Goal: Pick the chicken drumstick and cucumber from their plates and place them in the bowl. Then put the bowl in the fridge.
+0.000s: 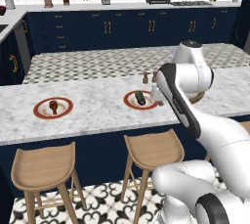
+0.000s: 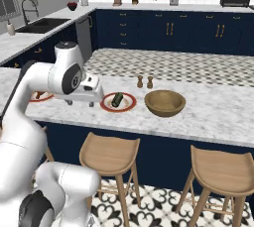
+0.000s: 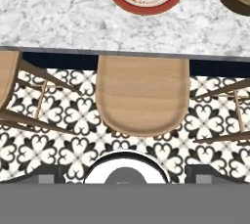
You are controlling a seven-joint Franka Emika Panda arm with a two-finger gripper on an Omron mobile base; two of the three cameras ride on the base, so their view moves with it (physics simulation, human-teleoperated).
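On your left the chicken drumstick (image 1: pixel 53 106) is resting on its plate (image 1: pixel 41 111), probably light, firm, a bit greasy; you are best pinching its thick end. The cucumber (image 2: pixel 117 99) is lying on the middle plate (image 2: pixel 108 106), stiff and smooth (grasp across its middle). The bowl (image 2: pixel 164 103) is sitting rightmost. The gripper (image 2: pixel 79 99) is hovering beside the cucumber's plate, well clear; whether its fingers are spread, I cannot tell.

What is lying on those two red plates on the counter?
The plate by the arm carries a dark green cucumber. The plate farther left carries a reddish-brown chicken drumstick. The arm covers one edge of the cucumber plate there; the patch under each food is hidden.
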